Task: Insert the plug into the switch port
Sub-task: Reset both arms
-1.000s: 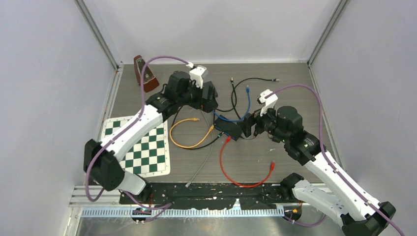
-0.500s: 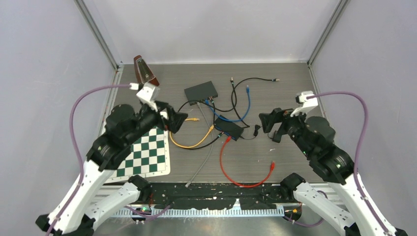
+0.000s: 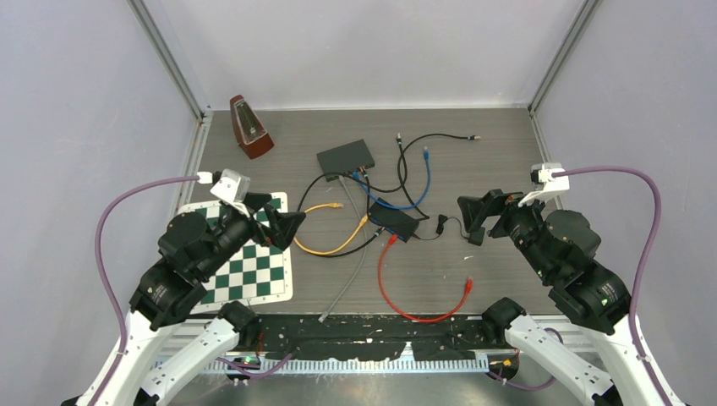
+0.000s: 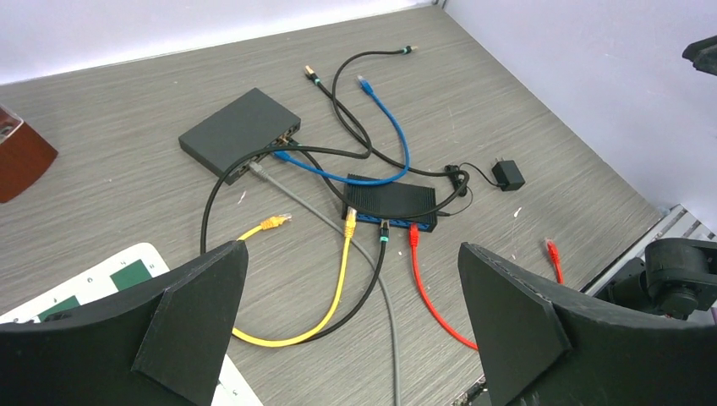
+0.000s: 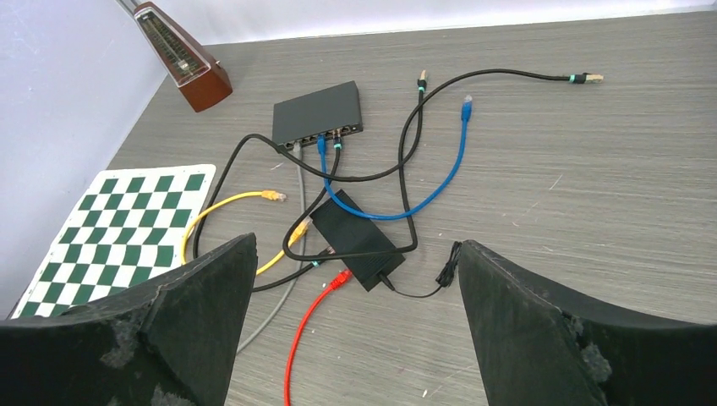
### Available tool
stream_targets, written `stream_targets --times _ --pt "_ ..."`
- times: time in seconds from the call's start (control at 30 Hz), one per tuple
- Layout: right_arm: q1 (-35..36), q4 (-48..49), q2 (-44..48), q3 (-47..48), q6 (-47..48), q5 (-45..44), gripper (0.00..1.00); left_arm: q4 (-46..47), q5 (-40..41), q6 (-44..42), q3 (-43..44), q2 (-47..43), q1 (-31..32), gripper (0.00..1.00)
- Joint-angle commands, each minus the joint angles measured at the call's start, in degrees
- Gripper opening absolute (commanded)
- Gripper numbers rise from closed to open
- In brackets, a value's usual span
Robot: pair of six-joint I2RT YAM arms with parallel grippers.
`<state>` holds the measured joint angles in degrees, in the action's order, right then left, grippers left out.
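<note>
— So, where do we stand?
— Our left gripper (image 3: pixel 283 216) and right gripper (image 3: pixel 467 222) both hang above the grey wood-grain table (image 3: pixel 503 152), jaws spread fully, gripping nothing; the yellow network cable's loose plug (image 4: pixel 275 222) lies on the table near both the flat black switch box (image 4: pixel 237 134) and the ribbed black switch with the blue port face (image 4: pixel 391 201), touching neither.
— How will it handle?
— We judge it light, hard and small, with a brittle latch tab; its cable is limp yet springy and will tug back; we should pinch the plug's flat sides just behind the tip, never the cord; the switch looks light too, so we should brace it.
</note>
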<state>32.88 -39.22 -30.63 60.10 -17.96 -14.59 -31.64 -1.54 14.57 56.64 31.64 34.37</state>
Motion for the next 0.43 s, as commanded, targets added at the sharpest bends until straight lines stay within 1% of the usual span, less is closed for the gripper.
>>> stream_targets --times 0.0,0.2,0.27,0.4 --pt "-0.11 0.23 0.24 0.90 -1.97 0.82 0.95 -0.87 0.65 -0.25 0.23 0.13 -0.11 1.00" --pt "-0.10 0.23 0.91 0.03 -2.34 0.33 0.95 -1.10 1.01 -0.23 -0.83 -0.39 -0.14 1.00" --pt "-0.06 0.48 1.07 -0.44 -2.57 0.66 0.95 -0.89 3.16 -0.63 -1.20 -0.61 -0.11 1.00" --pt "-0.08 1.54 0.69 -1.60 -3.56 0.02 0.95 -1.23 4.41 -1.32 -0.64 -0.65 -0.12 0.99"
